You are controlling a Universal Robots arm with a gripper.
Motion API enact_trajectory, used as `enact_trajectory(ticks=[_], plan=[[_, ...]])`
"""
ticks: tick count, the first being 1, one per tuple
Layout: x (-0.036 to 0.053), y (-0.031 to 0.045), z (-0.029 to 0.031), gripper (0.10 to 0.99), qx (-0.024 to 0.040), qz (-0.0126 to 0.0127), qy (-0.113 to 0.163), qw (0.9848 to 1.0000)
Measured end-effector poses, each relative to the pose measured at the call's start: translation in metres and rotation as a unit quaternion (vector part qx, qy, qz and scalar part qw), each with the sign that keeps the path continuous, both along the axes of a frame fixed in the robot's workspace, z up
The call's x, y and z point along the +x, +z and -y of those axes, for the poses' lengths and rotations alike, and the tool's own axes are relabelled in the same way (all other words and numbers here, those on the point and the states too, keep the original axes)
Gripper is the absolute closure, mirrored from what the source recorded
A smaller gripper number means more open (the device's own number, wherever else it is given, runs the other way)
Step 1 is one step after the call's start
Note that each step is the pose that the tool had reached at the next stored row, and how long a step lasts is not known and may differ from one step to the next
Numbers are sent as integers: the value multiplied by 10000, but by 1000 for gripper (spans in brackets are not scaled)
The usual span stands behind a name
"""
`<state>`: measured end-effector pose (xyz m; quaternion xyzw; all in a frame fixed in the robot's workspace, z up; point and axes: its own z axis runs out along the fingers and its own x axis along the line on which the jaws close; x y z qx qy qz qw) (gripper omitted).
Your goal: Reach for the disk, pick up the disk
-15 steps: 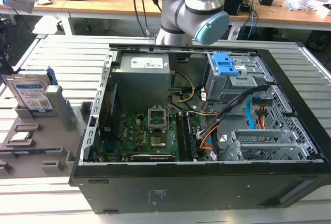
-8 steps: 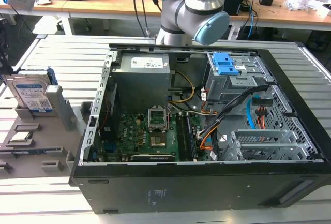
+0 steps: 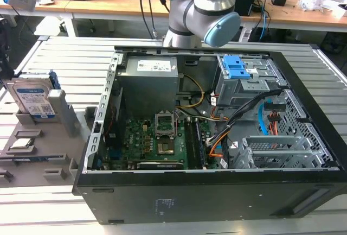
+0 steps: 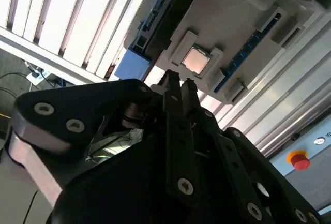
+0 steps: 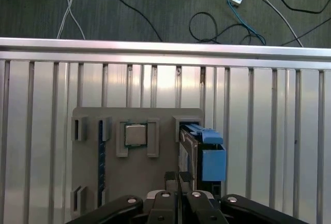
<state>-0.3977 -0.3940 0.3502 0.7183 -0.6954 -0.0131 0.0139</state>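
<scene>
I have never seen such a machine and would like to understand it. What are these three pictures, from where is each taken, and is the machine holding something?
The machine is a robot arm that ends in a gripper, a hand with two fingers. The exterior view comes from a camera standing apart from the arm. It shows an open computer case on a ribbed metal table. At the exterior view's left, a grey holder carries the disk, which stands on its edge. Both wrist views come from cameras riding on the arm. In the first wrist view the gripper hangs above the holder, close to the disk, and a square chip sits in a nearby slot. The fingers are closed and hold nothing, so the disk is not yet picked up.
</scene>
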Motion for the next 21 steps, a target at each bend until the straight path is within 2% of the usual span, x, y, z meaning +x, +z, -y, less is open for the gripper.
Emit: enact_trajectory(ticks=[1, 2, 5, 6, 7, 8, 9, 11, 16, 19, 21], plan=[[0, 0, 0, 851, 0, 0, 2, 10000], [0, 0, 0, 851, 0, 0, 4, 10000], [0, 0, 0, 671, 0, 0, 10, 10000], [0, 0, 0, 549, 0, 0, 13, 10000], [0, 0, 0, 549, 0, 0, 16, 10000], [0, 0, 0, 482, 0, 0, 19, 10000], [0, 0, -2, 482, 0, 1, 20, 10000], [0, 0, -109, 482, -11, 0, 20, 10000], [0, -1, -335, 482, -56, 1, 20, 10000], [0, 0, -432, 482, -64, 0, 19, 10000], [0, -1, -444, 482, -65, 0, 20, 10000]])
